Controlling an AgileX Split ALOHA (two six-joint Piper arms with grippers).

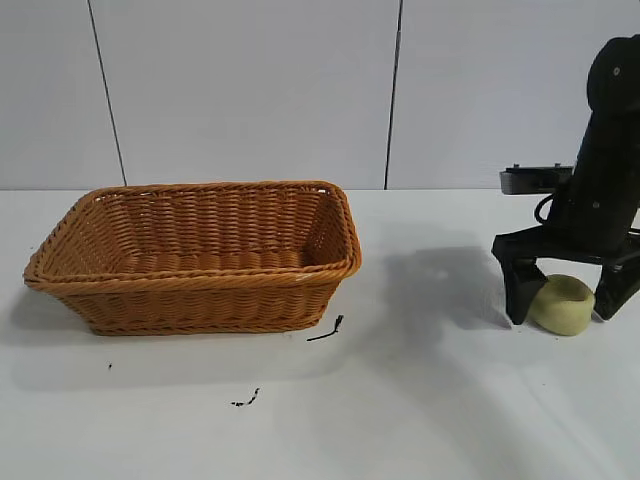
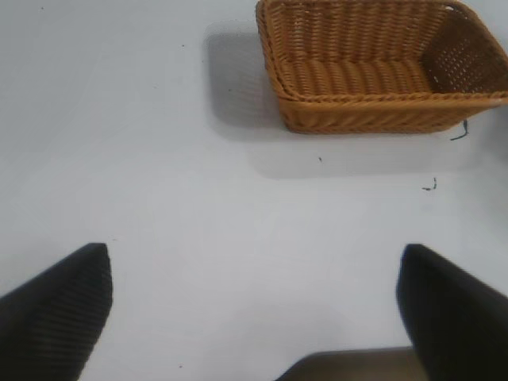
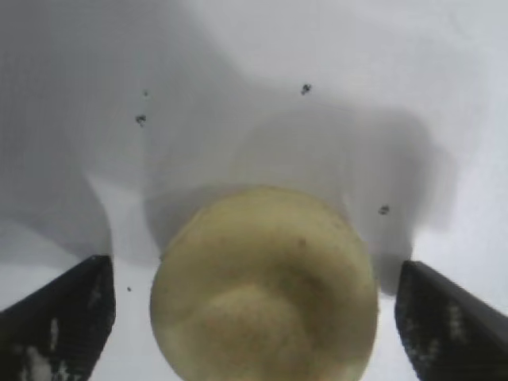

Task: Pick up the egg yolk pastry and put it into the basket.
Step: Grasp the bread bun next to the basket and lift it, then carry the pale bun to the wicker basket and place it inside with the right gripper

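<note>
Pastry (image 1: 562, 305): on the bench, well right of the basket (image 1: 200, 285).
Right gripper (image 1: 563, 300): straddles the pastry from above, jaws apart, gaps either side.
Left gripper (image 2: 254, 317): jaws apart, farther from the pastry.

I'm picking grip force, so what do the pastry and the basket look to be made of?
Pastry: matte, pale yellow-green, smooth with a dented top; it looks like soft baked dough, though a foam or plastic replica can't be ruled out. Basket: orange-brown woven strands with a braided rim and slight sheen; it reads as wicker or rattan, possibly plastic imitation.
</note>
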